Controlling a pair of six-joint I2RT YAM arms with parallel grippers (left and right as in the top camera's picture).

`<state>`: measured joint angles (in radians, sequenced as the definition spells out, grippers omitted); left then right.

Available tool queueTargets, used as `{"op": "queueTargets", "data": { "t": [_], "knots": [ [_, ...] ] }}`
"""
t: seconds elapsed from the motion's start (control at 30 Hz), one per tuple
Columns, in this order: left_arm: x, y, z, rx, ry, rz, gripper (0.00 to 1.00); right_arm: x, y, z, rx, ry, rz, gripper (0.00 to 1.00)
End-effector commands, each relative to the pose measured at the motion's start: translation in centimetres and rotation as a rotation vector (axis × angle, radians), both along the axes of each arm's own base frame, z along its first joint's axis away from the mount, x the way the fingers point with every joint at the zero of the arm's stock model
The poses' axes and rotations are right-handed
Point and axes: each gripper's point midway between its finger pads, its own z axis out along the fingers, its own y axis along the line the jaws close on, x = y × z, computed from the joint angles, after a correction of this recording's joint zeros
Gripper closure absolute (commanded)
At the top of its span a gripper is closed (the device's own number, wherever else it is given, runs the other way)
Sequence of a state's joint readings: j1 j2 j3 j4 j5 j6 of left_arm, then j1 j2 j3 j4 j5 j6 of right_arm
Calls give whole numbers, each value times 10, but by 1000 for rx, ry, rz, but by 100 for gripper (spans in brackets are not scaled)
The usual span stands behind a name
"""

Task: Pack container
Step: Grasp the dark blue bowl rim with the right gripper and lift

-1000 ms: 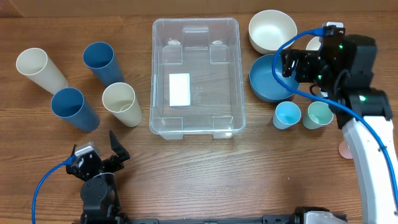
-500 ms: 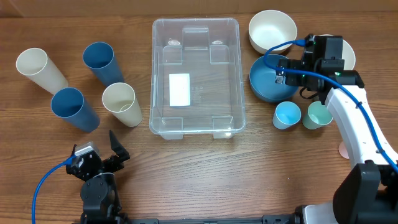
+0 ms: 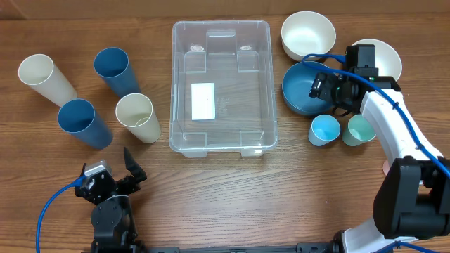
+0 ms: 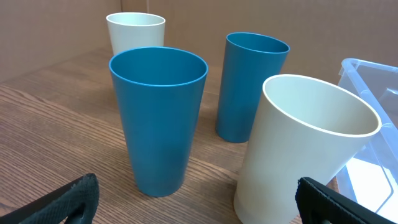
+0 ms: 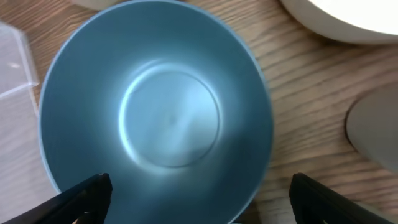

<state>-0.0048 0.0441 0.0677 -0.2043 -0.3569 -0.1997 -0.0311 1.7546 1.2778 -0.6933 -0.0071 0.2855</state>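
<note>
The container (image 3: 174, 84) is a clear rectangular bin at the table's middle, with only its white label (image 3: 203, 100) on its base. One corner of the bin shows in the left wrist view (image 4: 373, 78). My right gripper (image 3: 320, 86) is open just above the dark blue bowl (image 3: 297, 93), right of the bin. In the right wrist view the bowl (image 5: 158, 112) fills the frame, and the gripper (image 5: 199, 199) spans its near rim and holds nothing. My left gripper (image 3: 131, 169) is open and empty at the front left, facing the tall cups (image 4: 199, 205).
Several tall cups stand left of the bin: cream (image 3: 43, 76), blue (image 3: 114, 69), blue (image 3: 83, 121) and cream (image 3: 137, 116). Two white bowls (image 3: 307, 35) (image 3: 385, 57) sit at the back right. A small light blue cup (image 3: 324, 130) and a small green cup (image 3: 360, 130) stand in front of the blue bowl.
My right gripper has moved left and dropped lower over the dark blue bowl, and its forearm has swung out along the right side. The left arm has not moved.
</note>
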Motion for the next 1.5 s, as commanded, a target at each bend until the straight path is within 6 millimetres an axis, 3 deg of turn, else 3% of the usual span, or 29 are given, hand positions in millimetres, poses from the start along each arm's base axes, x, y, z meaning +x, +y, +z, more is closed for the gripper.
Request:
{"op": "queueTargets", "data": {
  "t": [0.0, 0.2, 0.3, 0.53, 0.6, 0.93, 1.07, 1.47],
  "knots": [
    [-2, 4, 0, 22, 5, 20, 0, 9, -8, -7, -3, 1, -73, 7],
    [-2, 4, 0, 22, 4, 20, 0, 13, -9, -21, -6, 21, -84, 11],
    [-2, 4, 0, 22, 4, 20, 0, 14, -11, -26, -9, 24, -93, 20],
    [-2, 4, 0, 22, 4, 20, 0, 17, -11, -26, -12, 13, -97, 67],
    [-2, 4, 0, 22, 5, 20, 0, 17, -11, -26, -12, 13, -97, 74],
    [-2, 4, 0, 22, 4, 20, 0, 8, -15, -41, -36, 45, -102, 75],
    [-2, 4, 0, 22, 5, 20, 0, 8, -16, -41, -38, 43, -103, 83],
    [-2, 4, 0, 22, 4, 20, 0, 7, -15, -51, -48, 62, -82, 89]
  ]
}}
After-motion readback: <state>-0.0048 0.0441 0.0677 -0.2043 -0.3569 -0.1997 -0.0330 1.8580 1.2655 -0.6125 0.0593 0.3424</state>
